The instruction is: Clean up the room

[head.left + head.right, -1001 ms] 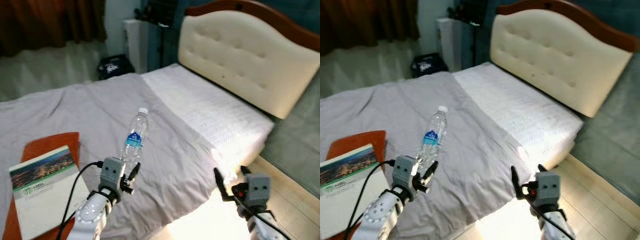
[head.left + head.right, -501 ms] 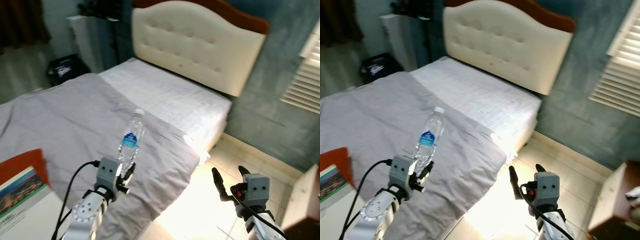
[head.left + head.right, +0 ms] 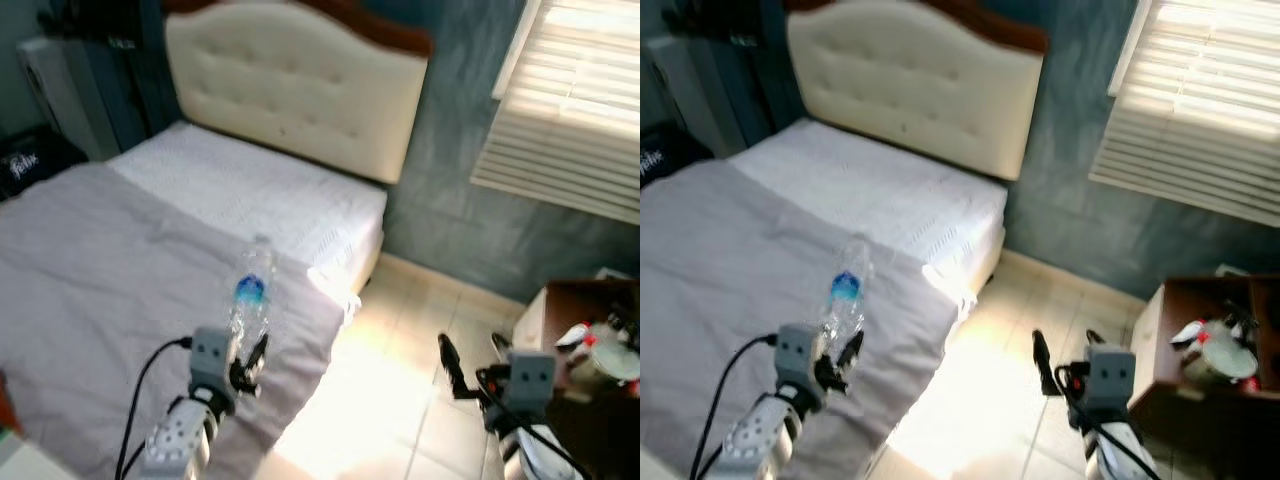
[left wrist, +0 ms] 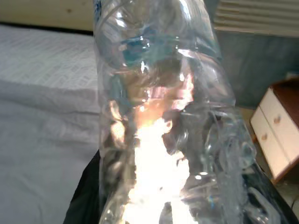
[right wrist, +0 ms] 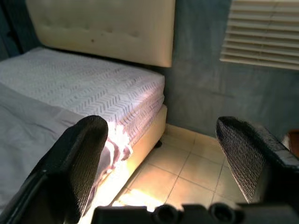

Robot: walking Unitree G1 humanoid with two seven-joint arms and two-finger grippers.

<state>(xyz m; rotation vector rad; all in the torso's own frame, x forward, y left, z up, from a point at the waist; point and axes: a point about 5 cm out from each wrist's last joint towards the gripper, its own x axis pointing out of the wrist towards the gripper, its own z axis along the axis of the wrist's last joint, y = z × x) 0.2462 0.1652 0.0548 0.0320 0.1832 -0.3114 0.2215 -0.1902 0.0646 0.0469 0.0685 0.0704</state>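
Note:
A clear plastic water bottle [image 3: 250, 295] with a blue label stands upright in my left gripper [image 3: 249, 362], held in front of me over the corner of the bed. The left wrist view has the bottle [image 4: 159, 116] pressed close between the black fingers, sunlight glaring through it. My right gripper [image 3: 472, 350] hangs over the tiled floor beside the bed, open, with nothing between its fingers [image 5: 79, 158].
A bed [image 3: 230, 190] with a grey blanket [image 3: 90, 280] and a cream padded headboard [image 3: 300, 90] lies at the left. Sunlit tiles [image 3: 400, 380] run between the bed and a brown nightstand [image 3: 1170, 330] carrying clutter at the right. Window blinds [image 3: 570, 100] hang on the blue-grey wall.
The whole view has swung to the right: the book and orange item have almost left the picture, and the blinds and nightstand have come in. The bottle stays in my left gripper.

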